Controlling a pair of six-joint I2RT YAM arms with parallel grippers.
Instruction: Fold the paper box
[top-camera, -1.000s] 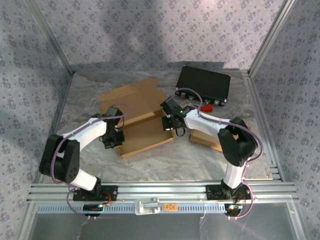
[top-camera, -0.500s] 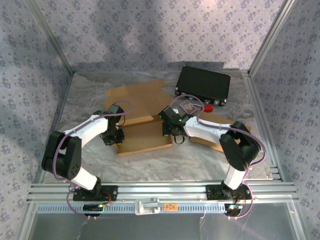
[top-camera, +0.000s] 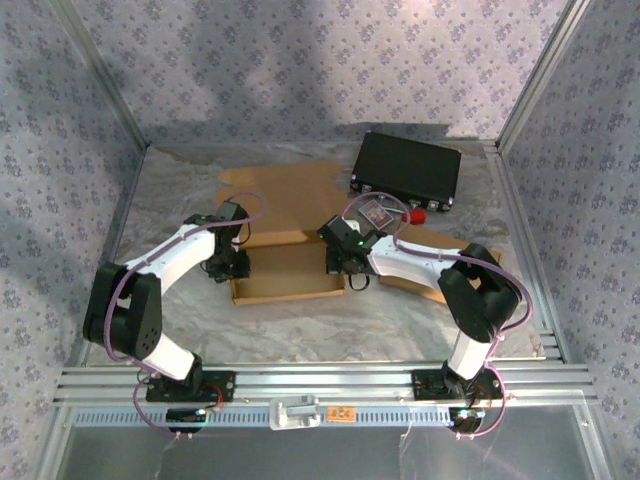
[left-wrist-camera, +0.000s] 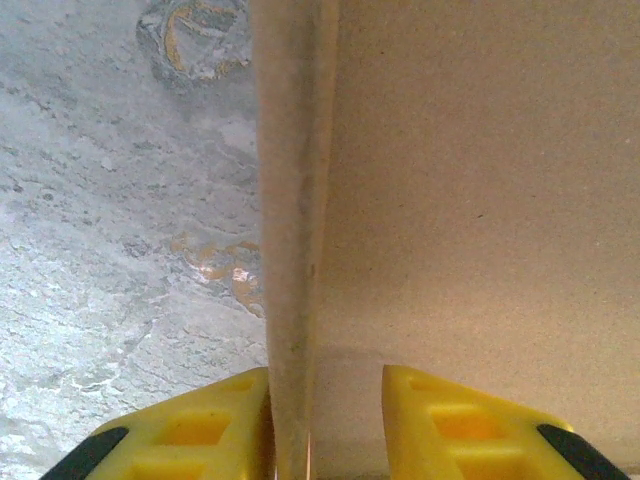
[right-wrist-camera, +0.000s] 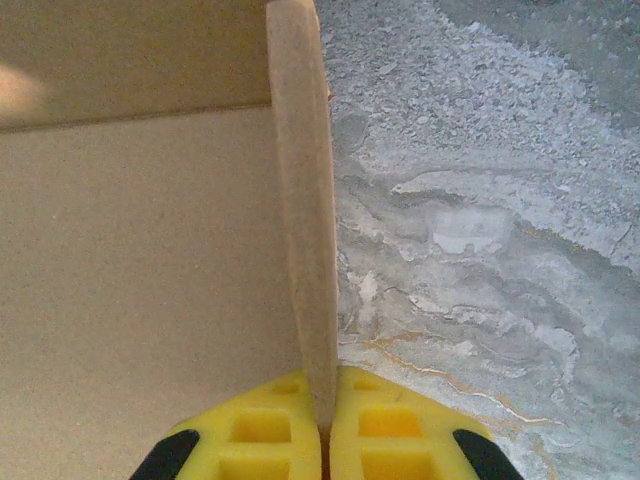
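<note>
Box (top-camera: 285, 273) sides sit in both grippers. The right gripper (right-wrist-camera: 322, 430) is closed tight on the right wall (right-wrist-camera: 305, 200), which stands upright between its yellow fingers. The left gripper (left-wrist-camera: 325, 420) has its jaws apart around the left wall (left-wrist-camera: 295, 200). One finger is against the wall or just beside it and the other stands off from it, so this wall is not clamped.

The box lies in the middle of the table (top-camera: 300, 335), between the two arms. It looks like a shallow brown tray with low walls raised, and a wide flat lid (top-camera: 280, 195) lies open behind it. A black case (top-camera: 408, 168) stands close beside the lid at the back.

I judge the cardboard to be light and rather stiff, with a matte surface that should not slip much. It probably bends easily only along the creases. A thin wall may spring back, or buckle if pressed in its middle. The best hold seems to be the top edge of a wall, near a corner crease, while the other gripper steadies the opposite side.
</note>
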